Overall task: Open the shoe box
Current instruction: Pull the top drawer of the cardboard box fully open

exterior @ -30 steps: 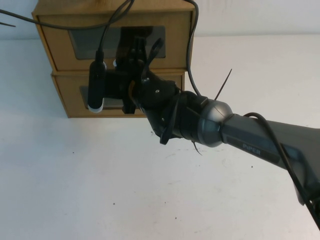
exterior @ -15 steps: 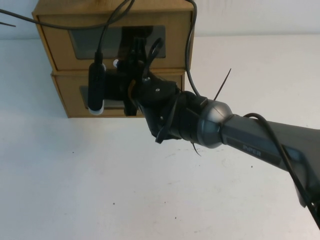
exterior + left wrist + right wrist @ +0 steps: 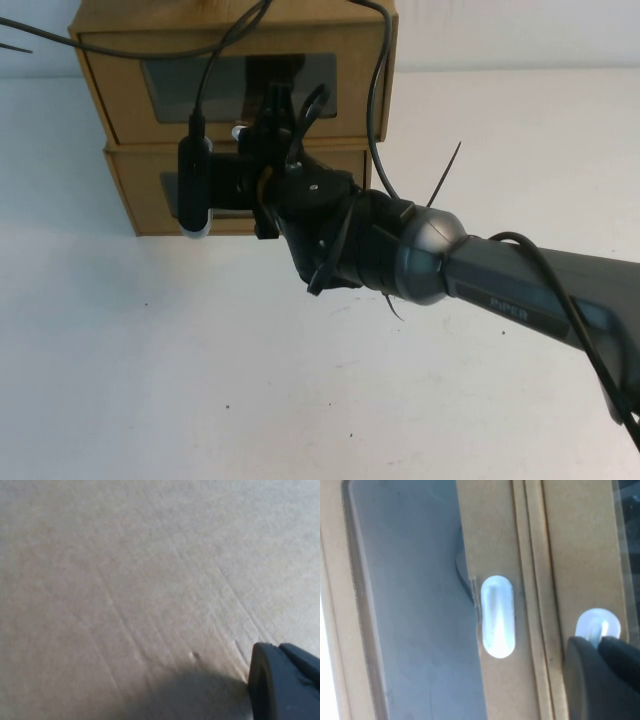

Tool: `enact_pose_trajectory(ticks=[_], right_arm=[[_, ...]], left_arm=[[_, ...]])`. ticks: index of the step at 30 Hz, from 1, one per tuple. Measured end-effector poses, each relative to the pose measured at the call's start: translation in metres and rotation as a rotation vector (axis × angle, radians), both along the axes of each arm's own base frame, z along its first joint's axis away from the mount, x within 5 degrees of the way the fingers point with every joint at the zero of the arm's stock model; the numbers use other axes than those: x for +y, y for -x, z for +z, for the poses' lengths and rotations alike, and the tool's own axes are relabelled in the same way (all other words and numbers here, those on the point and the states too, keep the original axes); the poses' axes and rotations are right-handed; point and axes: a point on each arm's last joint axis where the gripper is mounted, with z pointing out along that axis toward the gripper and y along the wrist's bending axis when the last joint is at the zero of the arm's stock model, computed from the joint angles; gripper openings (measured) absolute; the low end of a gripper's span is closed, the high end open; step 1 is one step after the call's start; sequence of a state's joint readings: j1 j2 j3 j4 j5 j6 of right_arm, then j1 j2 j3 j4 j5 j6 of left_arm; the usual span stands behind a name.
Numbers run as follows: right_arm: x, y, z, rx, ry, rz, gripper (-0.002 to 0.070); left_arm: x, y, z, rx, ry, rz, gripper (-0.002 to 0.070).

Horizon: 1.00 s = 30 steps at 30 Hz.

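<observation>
Two brown cardboard shoe boxes with clear front windows are stacked at the table's far left: the upper box and the lower box. My right gripper reaches the upper box's front. In the right wrist view it is shut on that box's white handle tab. The lower box's white handle sits free beside its window. My left gripper shows only in the left wrist view, close against a plain cardboard surface.
The right arm crosses the table from the right, with cables looping over the boxes. White tabletop stretches in front of the boxes and to their right.
The right gripper has closed on the upper box's handle. The upper box's front has shifted slightly, and the arm has drawn back a little.
</observation>
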<state>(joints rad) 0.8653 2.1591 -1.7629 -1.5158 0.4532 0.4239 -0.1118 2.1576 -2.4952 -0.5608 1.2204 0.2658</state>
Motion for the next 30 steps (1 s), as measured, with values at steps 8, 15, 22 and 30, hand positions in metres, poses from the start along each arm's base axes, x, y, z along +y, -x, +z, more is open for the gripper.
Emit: enact_pose_trajectory(ticks=[8, 15, 22, 30], right_arm=[[-0.004, 0.005, 0.005, 0.03, -0.029, -0.01, 0.0006], [-0.013, 0.022, -0.003, 0.083, 0.008, -0.008, -0.001], [-0.015, 0.027, 0.003, 0.09, -0.012, -0.008, -0.0012], [-0.013, 0.027, 0.01, 0.047, -0.057, 0.022, 0.0034]], left_arm=[[0.0, 0.001, 0.0, 0.005, 0.004, -0.005, -0.0005], [-0.001, 0.001, 0.0, 0.009, 0.002, -0.008, -0.0005], [0.0, 0.001, 0.0, 0.008, 0.0, -0.008, -0.0005], [0.0, 0.001, 0.0, 0.008, 0.0, -0.008, -0.0005]])
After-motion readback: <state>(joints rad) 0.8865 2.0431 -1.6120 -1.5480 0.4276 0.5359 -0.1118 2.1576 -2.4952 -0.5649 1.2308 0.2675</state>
